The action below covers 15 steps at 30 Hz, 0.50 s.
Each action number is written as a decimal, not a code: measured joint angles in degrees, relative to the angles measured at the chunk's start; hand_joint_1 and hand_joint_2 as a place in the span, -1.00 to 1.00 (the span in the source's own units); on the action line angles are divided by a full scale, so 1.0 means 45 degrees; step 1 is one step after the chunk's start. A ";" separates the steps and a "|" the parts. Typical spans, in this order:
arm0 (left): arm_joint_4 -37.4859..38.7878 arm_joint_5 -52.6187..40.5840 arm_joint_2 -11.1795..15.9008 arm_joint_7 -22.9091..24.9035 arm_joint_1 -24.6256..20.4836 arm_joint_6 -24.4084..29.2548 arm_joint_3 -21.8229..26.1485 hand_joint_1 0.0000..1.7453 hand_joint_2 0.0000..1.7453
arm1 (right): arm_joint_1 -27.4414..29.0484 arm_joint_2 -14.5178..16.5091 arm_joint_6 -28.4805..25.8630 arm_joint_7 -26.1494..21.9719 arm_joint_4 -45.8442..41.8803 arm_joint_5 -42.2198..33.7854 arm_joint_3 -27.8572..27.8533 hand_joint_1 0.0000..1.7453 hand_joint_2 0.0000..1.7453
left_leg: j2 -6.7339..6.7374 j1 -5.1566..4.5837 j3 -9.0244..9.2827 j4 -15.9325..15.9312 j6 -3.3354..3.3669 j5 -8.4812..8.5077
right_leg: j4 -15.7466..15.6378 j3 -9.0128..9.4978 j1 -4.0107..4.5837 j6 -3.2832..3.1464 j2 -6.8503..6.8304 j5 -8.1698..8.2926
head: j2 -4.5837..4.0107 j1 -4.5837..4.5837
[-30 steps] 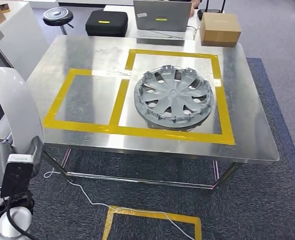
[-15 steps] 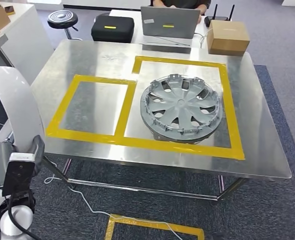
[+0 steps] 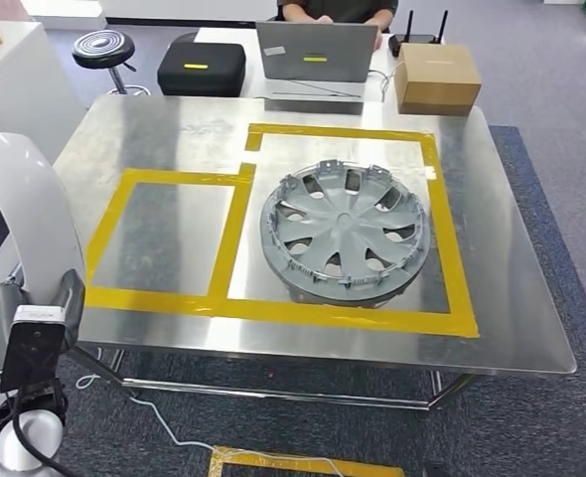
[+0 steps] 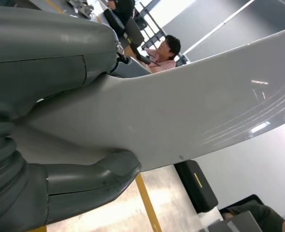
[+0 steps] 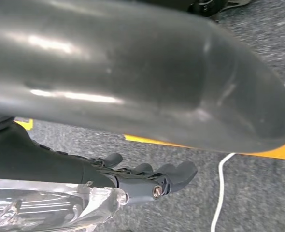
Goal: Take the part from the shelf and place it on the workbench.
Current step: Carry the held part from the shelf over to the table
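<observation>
Head view: white part (image 3: 28,209) hangs at my left side, off the near-left corner of the workbench (image 3: 514,298), not yet over it. Hubcap (image 3: 344,231) sits in the right yellow box; the left yellow box (image 3: 110,224) is just beside it, and I take that as my drop spot. Risks, as I judge them: the part is long and curved, so swinging it in low could clip the bench edge. Going too far right, it knocks the hubcap or lands across the tape.

L wrist view: left hand (image 4: 31,72) is clamped on the part's edge, thumb one side, a finger the other. The grip is near one end, so most of the panel sticks out past it. It could lever or slip if I move fast. A person (image 4: 163,53) sits beyond the bench, so keep the far tip short of them.

R wrist view: right hand (image 5: 134,96) hangs over the carpet (image 5: 257,193), fingers (image 5: 148,176) apart from the thumb, holding nothing I can see. White cable (image 5: 221,188) on the floor: trip/snag risk if I step closer.
</observation>
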 joint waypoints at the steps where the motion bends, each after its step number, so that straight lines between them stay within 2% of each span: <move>1: 0.0006 0.0006 -0.0007 0.0001 0.0004 0.0001 0.0002 1.00 1.00 | -0.0009 -0.0002 0.0000 0.0001 0.0000 0.0000 0.0000 -1.00 -1.00 | -0.0008 0.0005 0.0035 -0.0269 0.0078 0.0095 | 0.0006 0.0062 0.0028 0.0094 0.0004 -0.0052 | 0.0000 -0.0021; 4: 0.0012 0.0024 -0.0041 0.0003 0.0005 0.0008 0.0001 1.00 1.00 | -0.0027 -0.0004 0.0000 0.0007 0.0000 -0.0004 0.0000 -1.00 -1.00 | -0.0039 0.0037 0.0242 -0.0372 0.0376 0.0030 | 0.0093 0.0232 0.0029 0.0337 -0.0056 -0.0193 | 0.0001 0.0014; 5: 0.0012 0.0027 -0.0049 0.0001 0.0002 0.0011 -0.0001 1.00 1.00 | -0.0046 -0.0004 -0.0001 0.0007 0.0000 -0.0005 0.0000 -1.00 -1.00 | -0.0035 0.0044 0.0354 -0.0371 0.0459 -0.0010 | 0.0483 0.0051 0.0023 0.0391 -0.0088 -0.0342 | 0.0001 0.0039; 6: 0.0012 0.0027 -0.0054 0.0001 0.0005 0.0012 -0.0002 1.00 1.00 | -0.0067 -0.0004 0.0000 0.0005 0.0000 -0.0004 0.0002 -1.00 -1.00 | -0.0033 0.0041 0.0456 -0.0369 0.0522 -0.0066 | 0.1158 -0.0322 0.0014 0.0432 -0.0118 -0.0550 | 0.0001 0.0050; 8: 0.0013 0.0025 -0.0053 0.0002 0.0004 0.0011 -0.0002 1.00 1.00 | -0.0071 -0.0004 0.0006 0.0002 0.0000 0.0001 0.0010 -1.00 -1.00 | -0.0033 0.0005 0.0609 -0.0368 0.0596 -0.0241 | 0.2845 -0.1427 0.0013 0.0468 -0.0138 -0.1156 | 0.0000 0.0087; 9: 0.0015 0.0024 -0.0053 0.0004 0.0006 0.0010 0.0000 1.00 1.00 | -0.0050 -0.0004 0.0013 0.0002 0.0000 0.0005 0.0012 -1.00 -1.00 | -0.0044 -0.0016 0.0702 -0.0366 0.0614 -0.0328 | 0.3364 -0.1874 0.0015 0.0461 -0.0138 -0.1401 | 0.0000 0.0096; 10: 0.0016 0.0024 -0.0053 0.0004 0.0007 0.0010 0.0002 1.00 1.00 | -0.0025 -0.0004 0.0026 0.0002 0.0000 0.0008 0.0013 -1.00 -1.00 | -0.0059 -0.0038 0.0831 -0.0364 0.0621 -0.0429 | 0.3468 -0.2132 0.0026 0.0434 -0.0138 -0.1455 | 0.0000 0.0106; 11: 0.0018 0.0023 -0.0054 0.0004 0.0007 0.0010 0.0005 1.00 1.00 | -0.0009 -0.0004 0.0046 0.0002 0.0000 0.0012 0.0013 -1.00 -1.00 | -0.0074 -0.0058 0.0990 -0.0362 0.0618 -0.0536 | 0.3138 -0.2170 0.0045 0.0388 -0.0138 -0.1238 | 0.0000 0.0107; 12: 0.0019 0.0016 -0.0054 0.0004 0.0005 0.0010 0.0005 1.00 1.00 | 0.0000 -0.0004 0.0077 0.0002 0.0000 0.0017 0.0013 -1.00 -1.00 | -0.0083 -0.0074 0.1169 -0.0361 0.0603 -0.0652 | 0.2436 -0.2032 0.0073 0.0311 -0.0138 -0.0735 | 0.0000 0.0109; 13: 0.0024 -0.0002 -0.0054 0.0004 -0.0003 0.0010 0.0002 1.00 1.00 | 0.0005 -0.0005 0.0109 0.0005 0.0000 0.0021 0.0015 -1.00 -1.00 | -0.0086 -0.0086 0.1331 -0.0367 0.0579 -0.0772 | 0.1568 -0.1819 0.0115 0.0210 -0.0141 -0.0014 | 0.0000 0.0111; 14: 0.0036 -0.0043 -0.0052 0.0007 -0.0014 0.0007 -0.0004 1.00 1.00 | 0.0007 -0.0006 0.0143 0.0010 0.0000 0.0026 0.0016 -1.00 -1.00 | -0.0089 -0.0102 0.1463 -0.0368 0.0539 -0.0876 | 0.0848 -0.1639 0.0157 0.0126 -0.0143 0.0554 | 0.0000 0.0109; 15: 0.0047 -0.0098 -0.0051 0.0016 -0.0032 0.0009 -0.0011 1.00 1.00 | 0.0005 -0.0007 0.0169 0.0017 0.0000 0.0036 0.0019 -1.00 -1.00 | -0.0095 -0.0113 0.1542 -0.0386 0.0481 -0.0963 | 0.0358 -0.1488 0.0199 0.0043 -0.0141 0.0980 | 0.0000 0.0106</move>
